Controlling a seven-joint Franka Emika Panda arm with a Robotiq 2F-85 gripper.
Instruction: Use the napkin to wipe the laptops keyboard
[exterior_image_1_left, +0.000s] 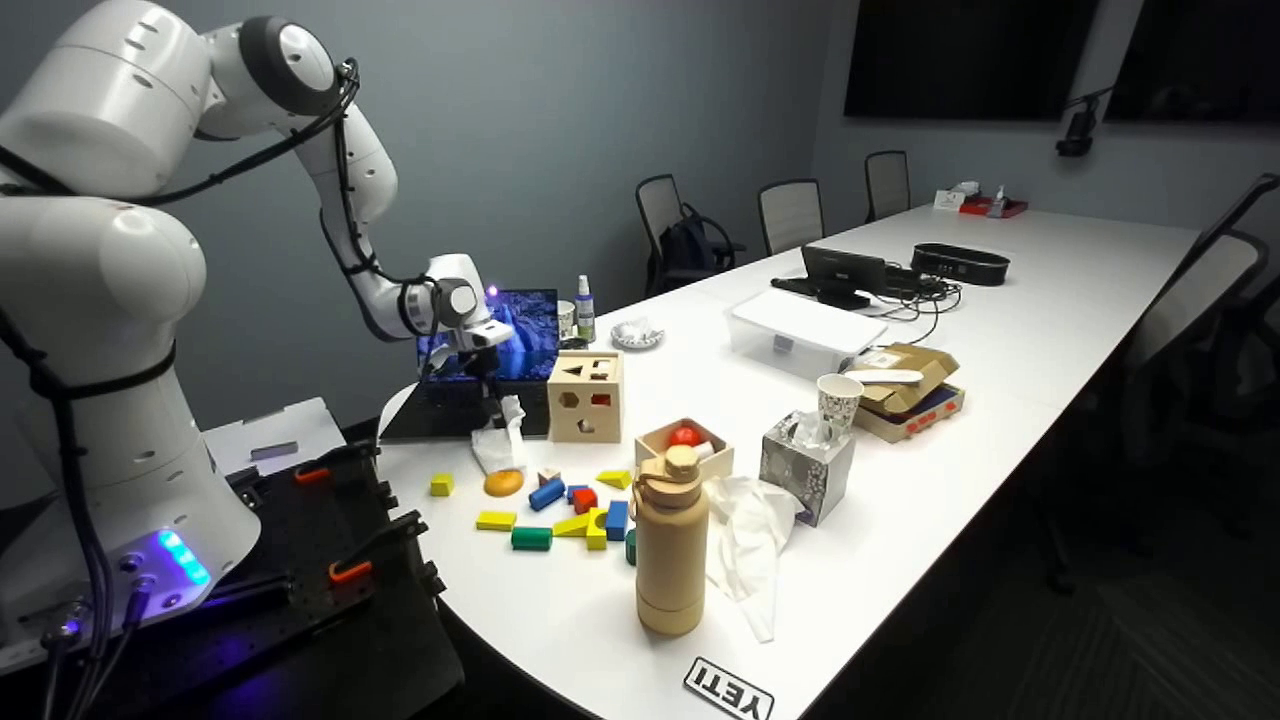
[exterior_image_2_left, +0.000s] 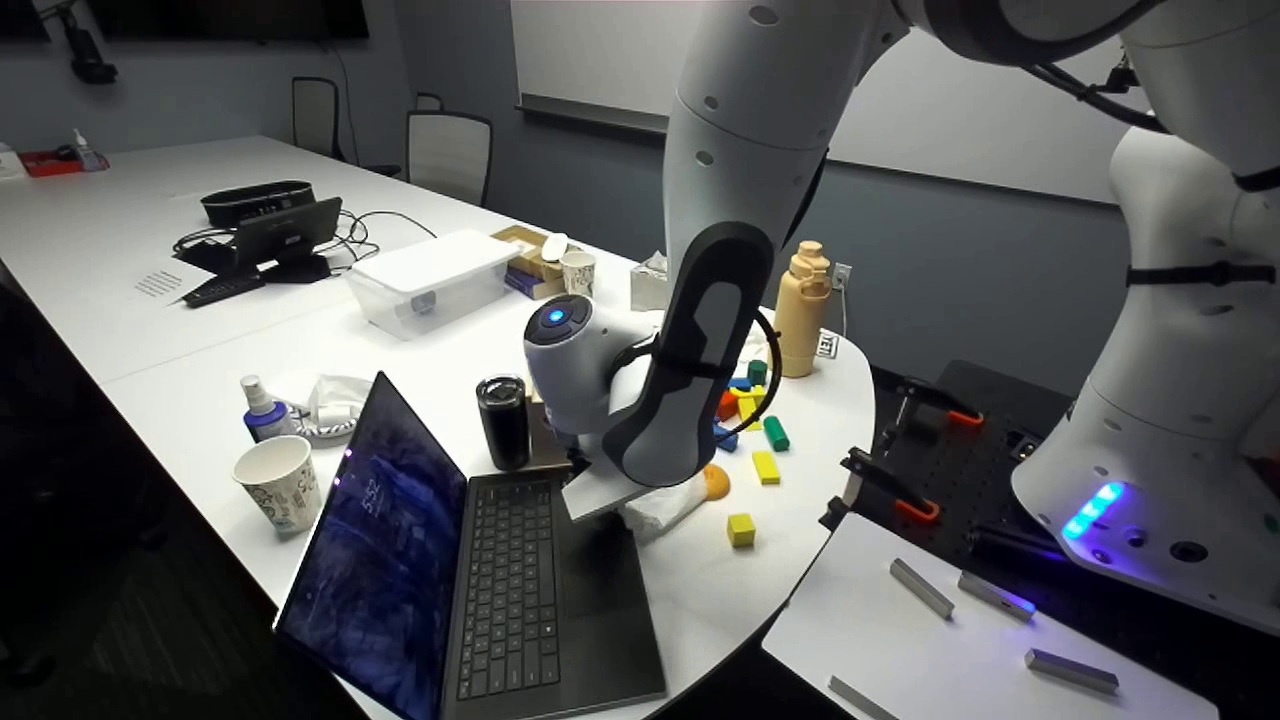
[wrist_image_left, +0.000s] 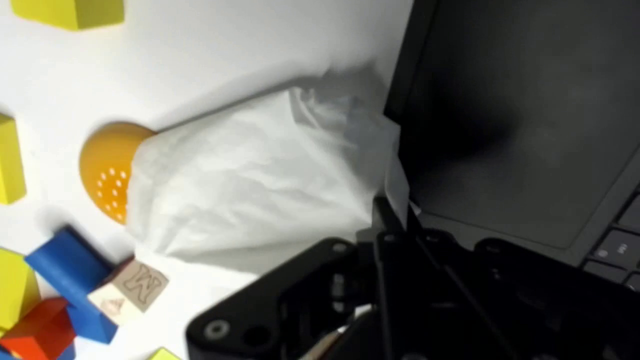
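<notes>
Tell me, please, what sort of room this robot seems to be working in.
Most likely an office meeting room, judging by the long white table, the chairs along its sides and the whiteboard on the wall.

I log the site as an office meeting room. Contents on my feeds: one long white table (exterior_image_1_left: 1080, 255), mesh-backed chairs (exterior_image_1_left: 792, 215) along its sides, dark wall-mounted screens (exterior_image_1_left: 970, 60) beyond the far end, a broad whiteboard (exterior_image_2_left: 600, 60), and a small black display (exterior_image_1_left: 848, 270) standing on that table.

Tan bottle (exterior_image_1_left: 672, 555), tumbler (exterior_image_2_left: 504, 425), shape sorter (exterior_image_1_left: 585, 410)
</notes>
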